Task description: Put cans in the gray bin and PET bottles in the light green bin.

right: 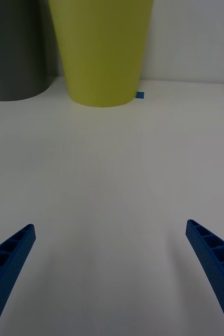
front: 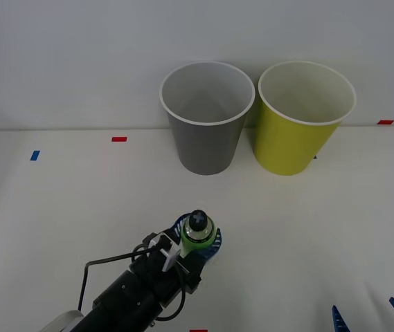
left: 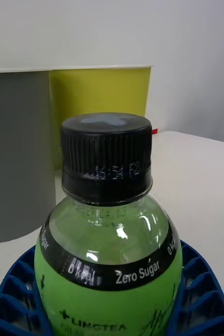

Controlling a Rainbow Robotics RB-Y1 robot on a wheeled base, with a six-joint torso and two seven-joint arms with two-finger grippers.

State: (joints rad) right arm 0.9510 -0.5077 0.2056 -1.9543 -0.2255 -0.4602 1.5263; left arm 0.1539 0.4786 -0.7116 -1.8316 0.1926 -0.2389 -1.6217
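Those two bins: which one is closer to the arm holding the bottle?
The gray bin, standing up-table of the left gripper and its bottle; the light green bin stands farther right.

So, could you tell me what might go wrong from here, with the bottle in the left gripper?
The gray bin stands closer to the left gripper than the light green bin, and the two stand close together, so the PET bottle could end up in the wrong one. The tall rims could also catch the bottle if it travels low.
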